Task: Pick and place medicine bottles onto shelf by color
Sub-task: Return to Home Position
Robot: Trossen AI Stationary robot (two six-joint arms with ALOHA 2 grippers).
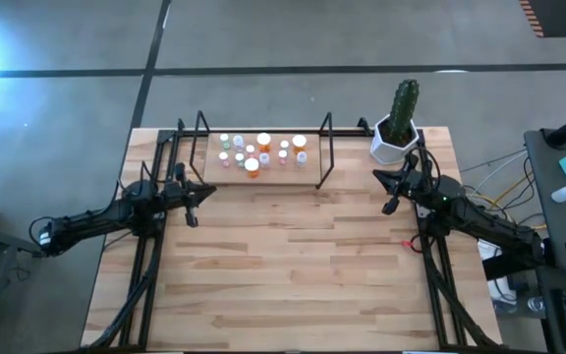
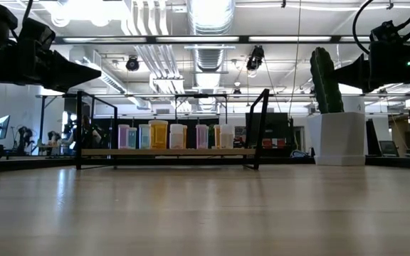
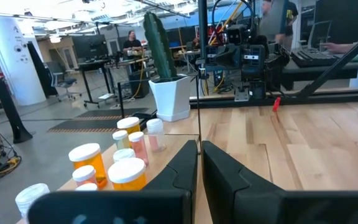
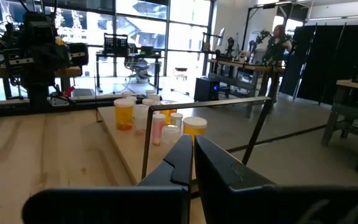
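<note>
Several small medicine bottles point(image 1: 255, 150) with white caps and orange, pinkish, greenish and clear bodies stand upright on the shelf point(image 1: 293, 179), a light-wood board in a black wire frame at the table's far middle. They also show in the low view point(image 2: 175, 136). My left gripper point(image 1: 211, 191) hovers shut and empty at the shelf's left end. My right gripper point(image 1: 377, 175) hovers shut and empty right of the shelf, near the cactus pot. Each wrist view shows the bottles point(image 3: 128, 165) point(image 4: 157, 121) beyond the shut fingers.
A white hexagonal pot with a green cactus point(image 1: 398, 133) stands at the table's far right corner, close to my right gripper. The wooden tabletop point(image 1: 283, 275) stretches toward the near edge. People show in the room beyond the table.
</note>
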